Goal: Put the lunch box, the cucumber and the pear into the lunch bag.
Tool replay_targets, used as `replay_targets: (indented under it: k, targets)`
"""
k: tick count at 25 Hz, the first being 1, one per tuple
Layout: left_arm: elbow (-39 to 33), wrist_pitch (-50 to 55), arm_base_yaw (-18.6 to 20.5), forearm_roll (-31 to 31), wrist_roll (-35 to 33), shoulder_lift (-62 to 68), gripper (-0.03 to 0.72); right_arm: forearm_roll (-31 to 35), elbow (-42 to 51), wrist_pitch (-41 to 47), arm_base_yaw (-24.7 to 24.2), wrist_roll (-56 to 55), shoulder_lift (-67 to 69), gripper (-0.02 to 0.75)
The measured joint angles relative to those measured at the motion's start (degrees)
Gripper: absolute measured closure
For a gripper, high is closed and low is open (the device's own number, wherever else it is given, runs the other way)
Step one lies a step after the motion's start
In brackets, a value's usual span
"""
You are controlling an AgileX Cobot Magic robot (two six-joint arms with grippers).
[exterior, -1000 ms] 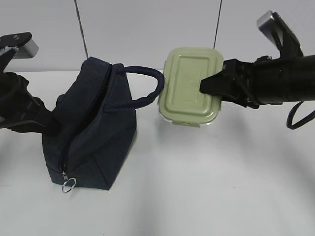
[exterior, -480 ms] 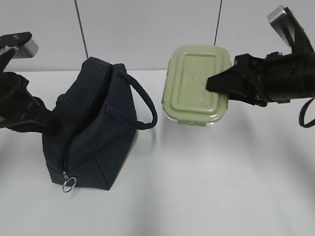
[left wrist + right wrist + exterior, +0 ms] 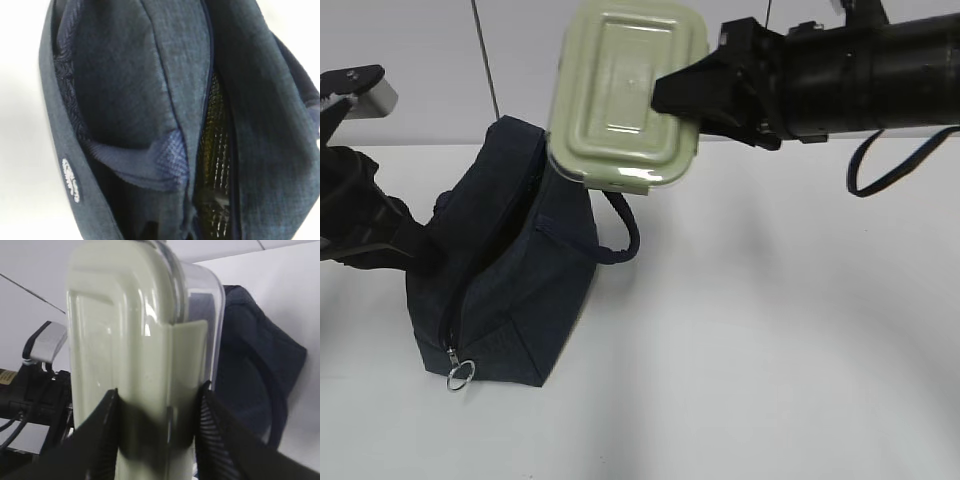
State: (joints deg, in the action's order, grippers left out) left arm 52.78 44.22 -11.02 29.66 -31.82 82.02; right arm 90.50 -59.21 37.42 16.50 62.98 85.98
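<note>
The lunch box (image 3: 625, 95), clear glass with a sage-green lid, hangs in the air on its edge with the lid facing the exterior camera. My right gripper (image 3: 665, 100) is shut on its right end, one finger on the lid and one on the glass base (image 3: 200, 315). It hovers above and to the right of the navy lunch bag (image 3: 510, 290), which stands at the left. My left gripper (image 3: 420, 255) is at the bag's left side, shut on its fabric; the left wrist view shows the unzipped slit and shiny lining (image 3: 215, 140). The cucumber and the pear are out of view.
The bag's loop handle (image 3: 620, 235) droops down its right side, below the box. A silver zipper ring (image 3: 459, 375) hangs at the bag's front lower corner. The white table (image 3: 770, 350) stretches to the right, with a pale wall behind.
The right gripper has carried the lunch box up and to the left, from beside the bag to near its upper right side. The handle dropped down the bag's side. The left arm stayed put.
</note>
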Motion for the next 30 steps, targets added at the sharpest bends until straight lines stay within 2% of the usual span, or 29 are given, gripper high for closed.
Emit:
replay_targets:
  k: [7,22,25,30]
  targets:
    - [0.00,-0.05,0.00,0.63,0.00,-0.49,0.687,2.49,-4.92,-4.81,7.12,0.00,5.56,0.441]
    - [0.00,-0.40,0.00,0.63,0.00,-2.01,0.687,4.21,-10.58,-13.04,14.10,0.00,13.14,0.442]
    - [0.00,-0.51,0.00,0.56,0.00,-2.05,0.687,-0.33,-10.58,-13.26,14.33,-2.40,14.49,0.442]
    - [0.00,-1.22,0.00,0.67,0.00,-2.12,0.687,-15.31,-10.58,-13.86,14.33,-12.05,14.59,0.442]
